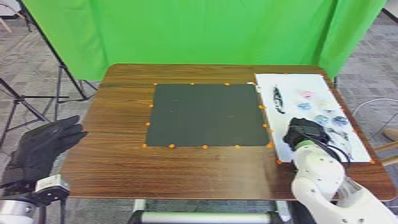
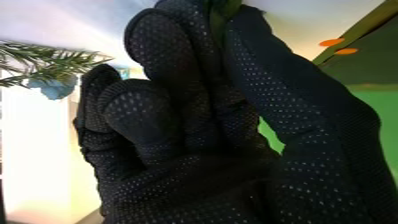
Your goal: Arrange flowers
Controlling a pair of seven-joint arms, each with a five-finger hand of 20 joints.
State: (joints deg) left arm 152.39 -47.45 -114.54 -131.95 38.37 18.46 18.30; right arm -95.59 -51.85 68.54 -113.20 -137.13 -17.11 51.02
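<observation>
Right robot hand (image 1: 306,131) at the white sheet (image 1: 290,82) on the counter's (image 1: 115,167) right, pinching something green (image 2: 224,12), pink flower (image 1: 307,94) and blue flowers (image 1: 340,120) there, left robot hand (image 1: 43,142) relaxed at near left.

No readable text or labels.

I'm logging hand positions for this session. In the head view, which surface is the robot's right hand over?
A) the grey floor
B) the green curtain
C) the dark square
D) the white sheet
D: the right hand is over the white sheet, near the blue flowers.
</observation>
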